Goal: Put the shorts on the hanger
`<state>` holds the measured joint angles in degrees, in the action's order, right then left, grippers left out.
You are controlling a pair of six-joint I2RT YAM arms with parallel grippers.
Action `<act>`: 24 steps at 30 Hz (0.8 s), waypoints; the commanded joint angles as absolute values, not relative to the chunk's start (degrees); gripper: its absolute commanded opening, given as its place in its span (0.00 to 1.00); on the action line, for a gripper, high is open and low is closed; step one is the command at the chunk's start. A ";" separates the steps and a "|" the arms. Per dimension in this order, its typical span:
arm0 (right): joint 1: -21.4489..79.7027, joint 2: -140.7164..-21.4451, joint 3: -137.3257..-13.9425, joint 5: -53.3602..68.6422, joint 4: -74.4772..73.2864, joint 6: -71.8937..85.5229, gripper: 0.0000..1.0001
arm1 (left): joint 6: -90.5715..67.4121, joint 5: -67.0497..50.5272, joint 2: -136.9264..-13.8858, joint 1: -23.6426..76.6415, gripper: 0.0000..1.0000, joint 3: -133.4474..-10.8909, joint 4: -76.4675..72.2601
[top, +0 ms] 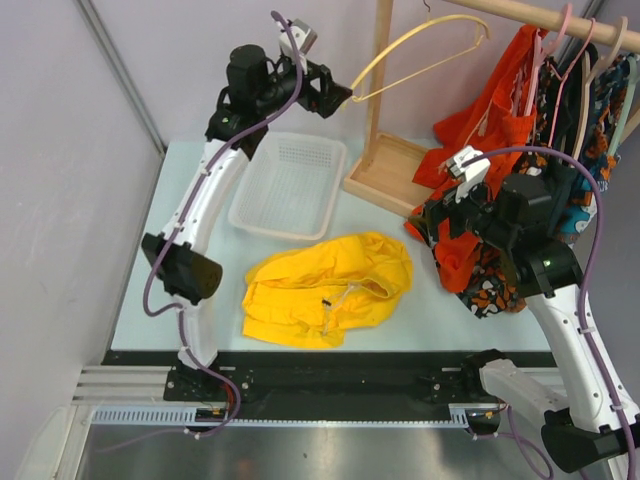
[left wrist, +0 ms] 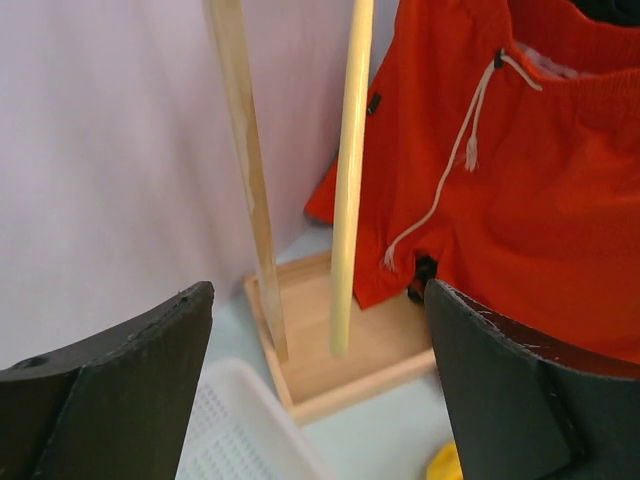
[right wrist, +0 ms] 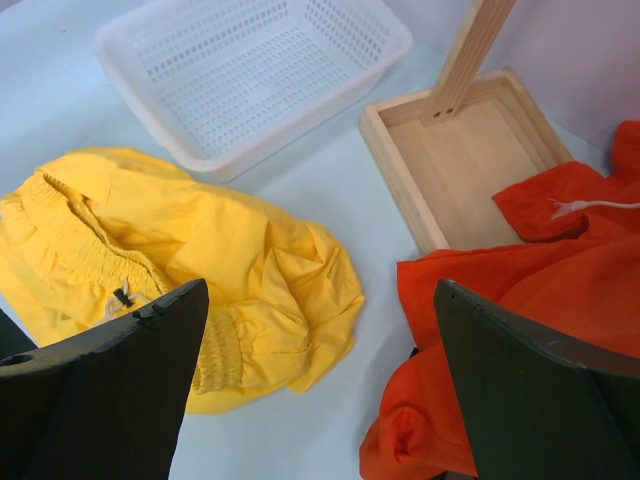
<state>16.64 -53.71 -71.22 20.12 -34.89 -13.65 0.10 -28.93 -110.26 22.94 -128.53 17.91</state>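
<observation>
hanger (left wrist: 350, 150) running off the left wrist view's top edge, shorts (left wrist: 446, 466) showing only a corner there, right arm (top: 545, 265) covering part of the patterned clothes (top: 490, 298)

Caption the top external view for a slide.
Left pincer open at the pale hanger tip; yellow shorts lie crumpled on the table; right pincer open nearby.

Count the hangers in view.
5: the pale yellow hanger at the left claw; two pink hangers, a beige hanger and a greenish hanger bearing clothes on the rail. More may be hidden.
</observation>
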 commanded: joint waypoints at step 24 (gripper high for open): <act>13.45 -52.21 -69.96 23.29 -33.13 -10.90 1.00 | -3.87 -26.81 -119.01 27.60 0.00 -139.22 5.19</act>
